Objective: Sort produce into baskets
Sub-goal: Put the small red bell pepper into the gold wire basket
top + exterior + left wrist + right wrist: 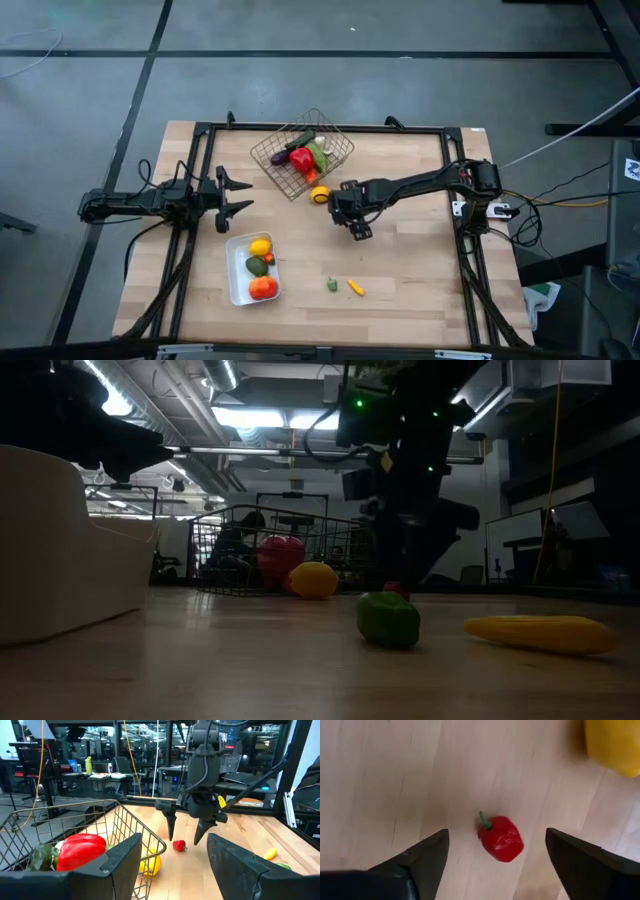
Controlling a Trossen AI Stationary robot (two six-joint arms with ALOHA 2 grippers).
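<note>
Small red pepper [501,838] sits on desk [420,270] right under right tool [348,214], between its fingers, which are spread wide apart w/ nothing held. Lemon [319,194] lies just beside that tool, touching the wire basket [268,152]. Basket holds a big red pepper [302,159] plus green and purple veg, tilted up at one side. Left tool [236,194] hovers well apart from the right one, near the basket corner, fingers partly apart, empty. White tray [234,285] is close by left tool, w/ lemon, green piece, orange tomato [263,288] inside. Green piece [331,285] and yellow piece [355,288] lie loose on desk, near right tool but clear of it.
</note>
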